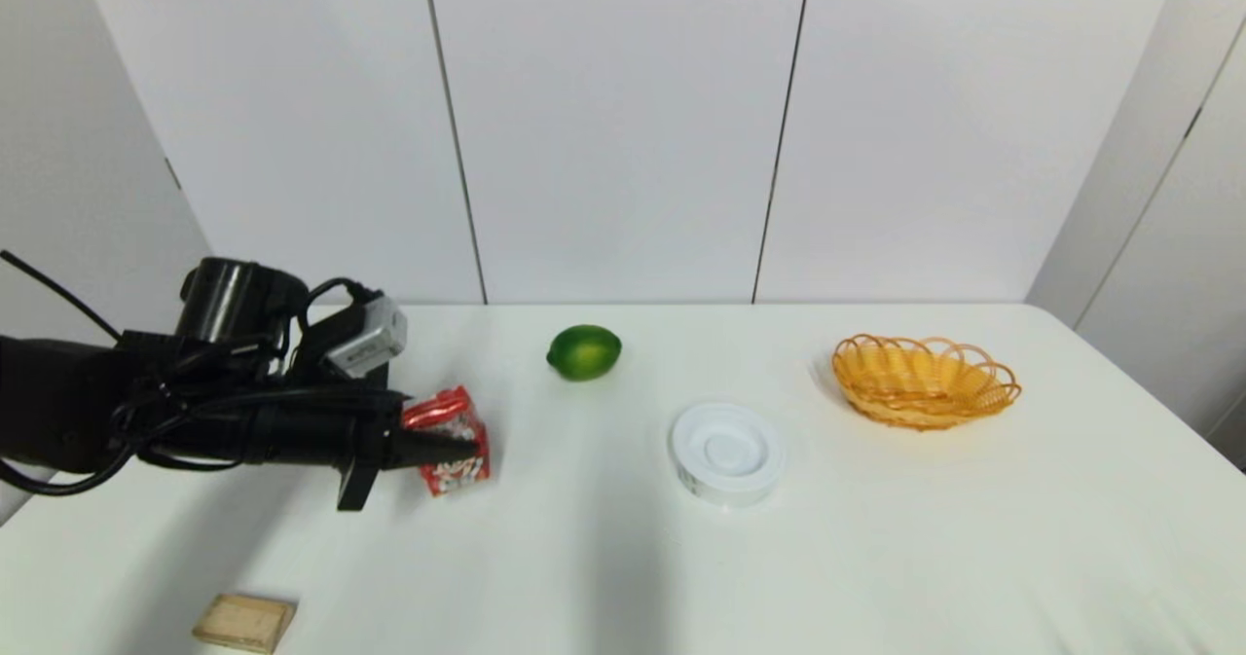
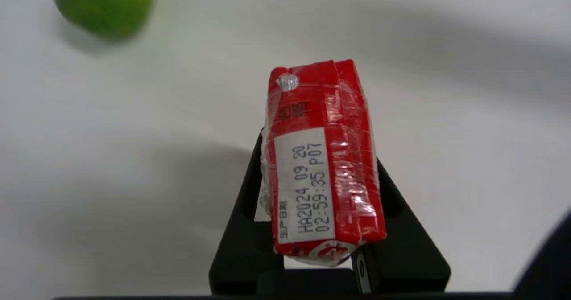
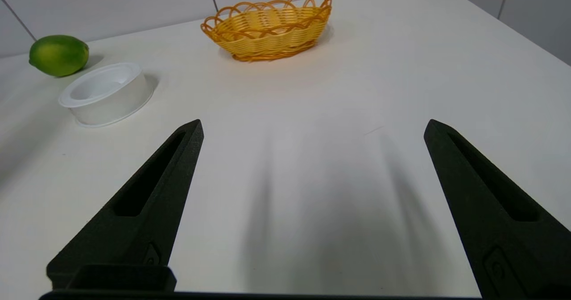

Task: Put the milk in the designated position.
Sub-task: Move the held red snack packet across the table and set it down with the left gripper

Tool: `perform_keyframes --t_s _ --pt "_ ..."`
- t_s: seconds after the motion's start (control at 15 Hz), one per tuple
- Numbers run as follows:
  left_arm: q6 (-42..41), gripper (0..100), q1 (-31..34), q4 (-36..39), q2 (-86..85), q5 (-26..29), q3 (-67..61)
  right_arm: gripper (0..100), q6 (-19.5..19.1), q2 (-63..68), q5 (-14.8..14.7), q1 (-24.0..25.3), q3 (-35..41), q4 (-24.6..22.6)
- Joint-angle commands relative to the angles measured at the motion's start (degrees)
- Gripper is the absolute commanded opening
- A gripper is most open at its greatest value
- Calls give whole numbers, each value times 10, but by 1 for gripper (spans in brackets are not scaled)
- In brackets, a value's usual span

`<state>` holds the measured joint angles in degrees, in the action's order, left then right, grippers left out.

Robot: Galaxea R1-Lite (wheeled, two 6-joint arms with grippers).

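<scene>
I see my left pincer (image 1: 458,451) clamped on the milk (image 1: 450,439), held at the tabletop's (image 1: 876,538) left side, near the lime (image 1: 584,352). My right pincer (image 3: 312,130) is spread wide.

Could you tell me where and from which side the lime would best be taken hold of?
Probably across its rounded middle, coming from above. The lime lies on its side on the table, apart from the white dish, with room around it. The left tool is shut on the milk, while the open right tool is free.
</scene>
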<state>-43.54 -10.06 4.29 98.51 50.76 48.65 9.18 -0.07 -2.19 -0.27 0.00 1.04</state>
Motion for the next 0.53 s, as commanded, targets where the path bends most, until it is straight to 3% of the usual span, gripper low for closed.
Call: perform_keyframes --t_s 0.07,0.33,0.53 --pt "122 0 -105 -14 41 -107 199 100 0 1 0 0 0 0" --pt "214 0 -189 -10 116 -233 332 100 0 1 0 0 0 0" --pt "270 0 -232 44 175 -324 389 100 0 1 0 0 0 0"
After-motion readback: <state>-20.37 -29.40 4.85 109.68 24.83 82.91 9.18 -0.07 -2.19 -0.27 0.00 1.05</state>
